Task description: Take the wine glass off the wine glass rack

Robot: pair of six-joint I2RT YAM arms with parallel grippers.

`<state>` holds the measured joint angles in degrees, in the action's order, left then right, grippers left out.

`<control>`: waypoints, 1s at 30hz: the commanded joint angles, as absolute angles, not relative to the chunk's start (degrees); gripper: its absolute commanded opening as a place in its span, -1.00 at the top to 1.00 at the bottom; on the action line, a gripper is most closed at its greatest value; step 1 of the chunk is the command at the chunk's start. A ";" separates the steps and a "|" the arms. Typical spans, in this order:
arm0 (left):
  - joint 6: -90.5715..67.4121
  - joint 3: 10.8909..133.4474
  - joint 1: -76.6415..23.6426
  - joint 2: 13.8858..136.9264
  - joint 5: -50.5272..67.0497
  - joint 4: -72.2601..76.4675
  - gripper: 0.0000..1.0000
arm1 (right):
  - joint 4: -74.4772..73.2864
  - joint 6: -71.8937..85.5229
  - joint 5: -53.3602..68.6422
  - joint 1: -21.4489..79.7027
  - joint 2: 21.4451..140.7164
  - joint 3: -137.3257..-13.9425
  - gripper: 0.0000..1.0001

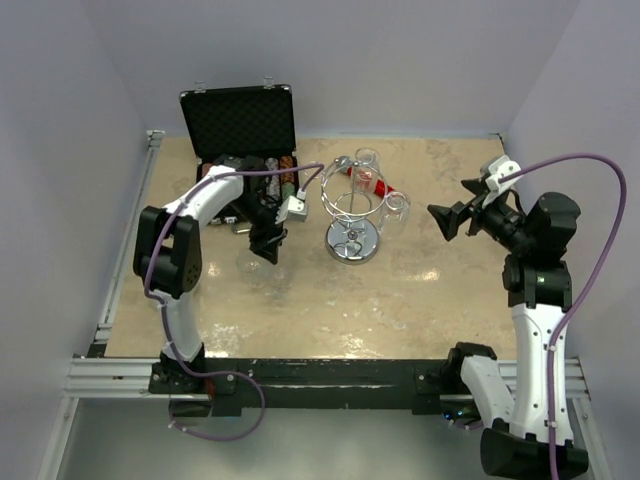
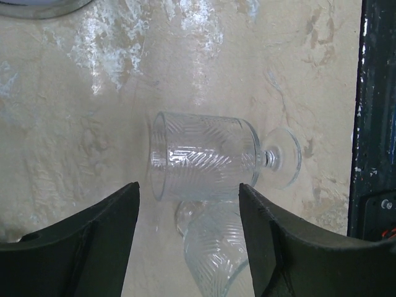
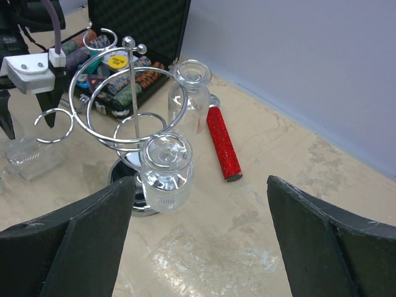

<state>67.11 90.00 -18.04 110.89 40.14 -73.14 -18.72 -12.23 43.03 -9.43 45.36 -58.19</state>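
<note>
Right gripper [image 3: 199, 185]: nearest me on the right, fingers spread wide with nothing between them, facing the rack from well off.
Left gripper [image 2: 189, 192]: low over the table [image 1: 400, 300], left of the rack. Its fingers stand well apart, over the glass rather than clamped on it.
Wine glass [image 2: 204, 158]: off the rack and lying on its side on the table, just past the left fingertips.
Its axis: flat along the table. In the left wrist view the rim points left and the foot right, crosswise to the fingers.
Glassy shape between the fingers: a reflection or another glass, I can't tell.
Wine glass rack [image 1: 352, 243]: upright mid-table on its mirrored base, near the left gripper but apart from it.
Hanging glass [image 3: 166, 173]: foot up in a wire loop, mouth down, axis vertical.
Second hanging glass [image 3: 189, 99]: the same way up, on the far side.
Red cylinder [image 3: 221, 143]: lying flat beyond the rack.
Black case [image 1: 240, 120]: open at the back left.
Step, as I judge it: the put-down of one glass looks finished.
Next move: lift the left arm straight up without nudging the glass. A further glass would need its stem slid sideways out of its loop.
</note>
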 commanded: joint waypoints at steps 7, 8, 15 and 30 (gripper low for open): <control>73.39 93.78 -18.19 117.24 44.83 -75.50 -0.42 | -21.80 -13.97 41.66 -9.58 45.00 -62.40 -0.82; 73.39 93.69 -18.19 117.59 44.65 -75.50 -0.41 | -21.88 -13.97 41.49 -9.58 45.17 -62.40 -0.82; 73.92 88.69 -18.19 115.49 45.78 -75.50 -0.21 | -22.33 -14.85 40.96 -9.49 45.97 -62.23 -0.82; 74.18 82.79 -18.81 110.66 51.85 -75.50 1.00 | -21.18 -15.55 41.84 -9.58 47.81 -61.26 -0.82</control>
